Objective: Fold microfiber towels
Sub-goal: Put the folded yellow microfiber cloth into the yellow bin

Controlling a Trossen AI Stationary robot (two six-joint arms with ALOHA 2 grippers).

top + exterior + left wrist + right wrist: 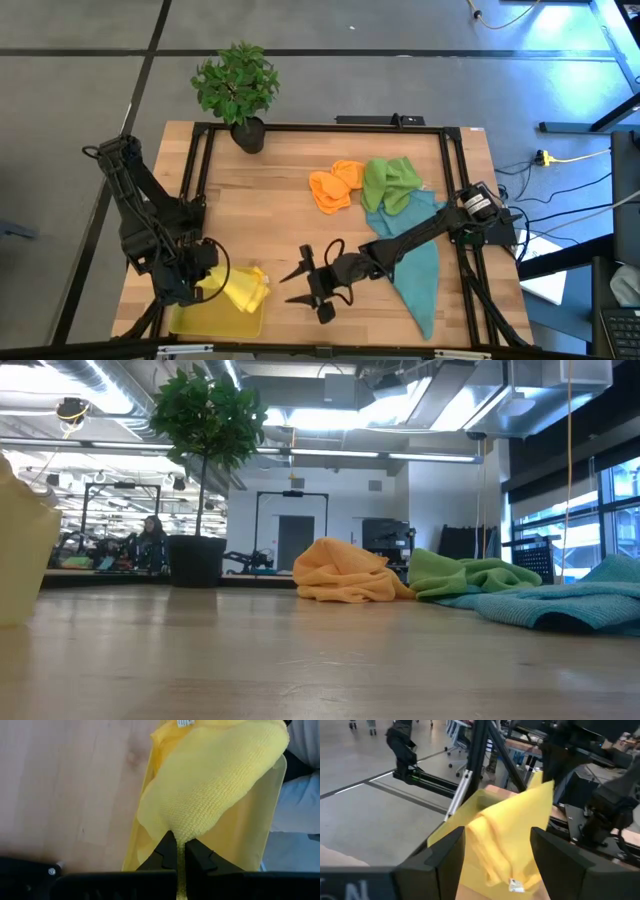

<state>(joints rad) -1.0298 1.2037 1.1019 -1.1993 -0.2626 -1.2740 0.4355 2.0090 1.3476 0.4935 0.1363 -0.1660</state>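
Observation:
My left gripper (205, 280) (178, 847) is at the near left, shut on the yellow towel (243, 290) (495, 845) above the yellow plastic tray (200, 320) (250, 835). My right gripper (290, 287) (497, 860) stands open just right of that towel, fingers level and pointing at it, touching nothing. An orange towel (335, 186) (345, 575) and a green towel (390, 180) (460, 575) lie crumpled at the far right. A teal towel (415, 265) (560, 605) lies spread under my right arm. My left gripper pinches a gathered bit of the yellow towel's edge (179, 837) between its two fingers, coming steeply from above. The cloth fans out slack below the fingers over the tray. Its end with the white tag (512, 882) hangs lowest; whether it rests on the tray I cannot tell.
A potted plant (238, 90) (205, 470) stands at the table's far edge, left of centre. Black frame rails (330, 127) run along the table's far, left and right sides. Bare wood lies in the middle of the table (270, 210).

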